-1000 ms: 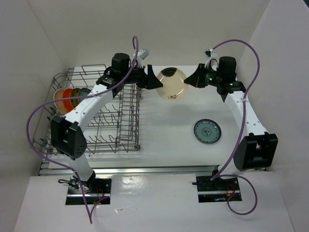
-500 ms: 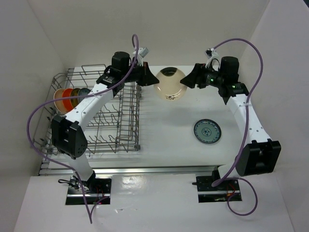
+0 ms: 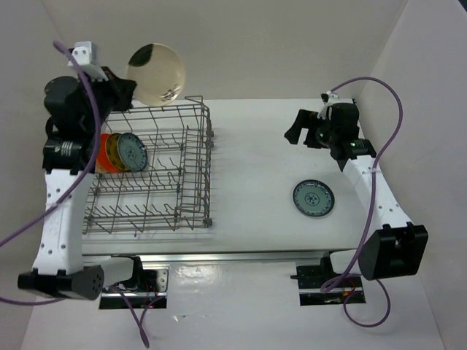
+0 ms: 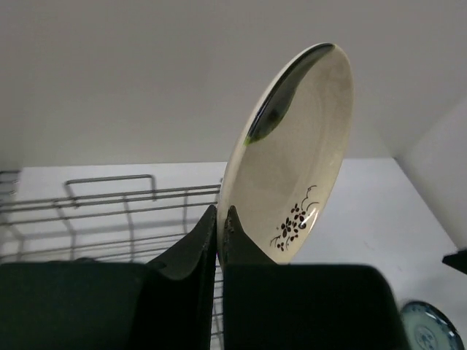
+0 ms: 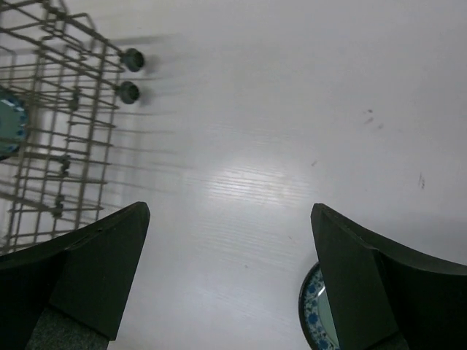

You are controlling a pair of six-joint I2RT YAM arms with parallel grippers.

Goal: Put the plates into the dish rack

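Observation:
My left gripper point(image 3: 124, 90) is shut on the rim of the cream plate point(image 3: 155, 73), held on edge high above the far left corner of the dish rack point(image 3: 191, 191). In the left wrist view the fingertips point(image 4: 221, 211) pinch the lower rim of this cream plate point(image 4: 295, 157), which has a small dark flower sprig. An orange plate point(image 3: 102, 140), a brown plate point(image 3: 112, 156) and a teal plate point(image 3: 134, 151) stand in the rack's left end. Another teal plate point(image 3: 314, 198) lies flat on the table. My right gripper point(image 3: 295, 130) hangs open and empty above the table, with that teal plate point(image 5: 319, 319) beside its right finger.
White walls enclose the table at the back and on both sides. The rack's tall grid side point(image 3: 198, 168) faces the table's middle, and two dark wheels point(image 5: 130, 75) show at the rack corner point(image 5: 58, 124) in the right wrist view.
The right gripper opened and let go of the cream plate, then drew back right. The left gripper shut on it and carried it up and left over the rack.

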